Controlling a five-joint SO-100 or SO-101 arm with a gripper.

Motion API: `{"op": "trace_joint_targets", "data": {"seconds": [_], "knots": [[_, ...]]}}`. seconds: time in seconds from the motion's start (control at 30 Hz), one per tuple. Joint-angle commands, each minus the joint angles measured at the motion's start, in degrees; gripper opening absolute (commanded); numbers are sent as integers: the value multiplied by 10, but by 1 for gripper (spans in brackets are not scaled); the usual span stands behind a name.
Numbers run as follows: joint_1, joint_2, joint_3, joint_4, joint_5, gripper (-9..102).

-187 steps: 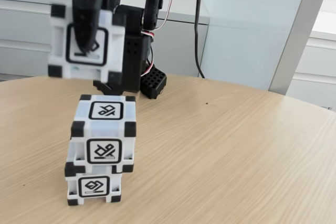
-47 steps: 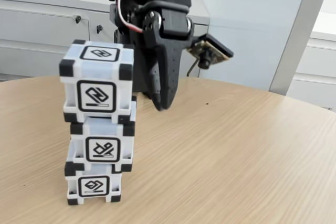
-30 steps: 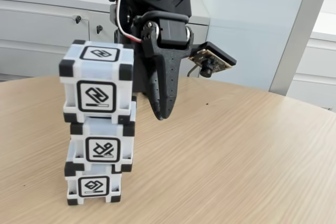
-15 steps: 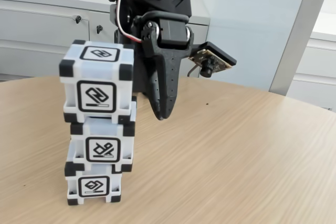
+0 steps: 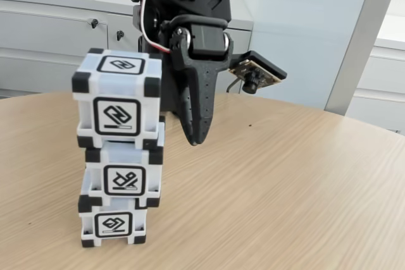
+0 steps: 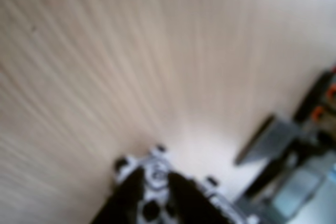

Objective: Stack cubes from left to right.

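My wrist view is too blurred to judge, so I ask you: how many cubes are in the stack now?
Observer: Three. The fixed view shows the top cube on the middle cube on the bottom cube.
Operator: Where is the gripper?
Observer: The gripper hangs right of the stack in that view, apart from it, above the table.
Operator: Is the stack straight?
Observer: Not fully; the top cube overhangs the middle one slightly on the left.
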Motion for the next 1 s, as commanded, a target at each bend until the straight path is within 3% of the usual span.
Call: {"op": "trace_joint_targets", "data": {"seconds": [0.0,0.33,0.97], "knots": [[2,2,-1,11,-18,0],[2,2,83,11,61,0],[2,2,85,11,21,0]]}}
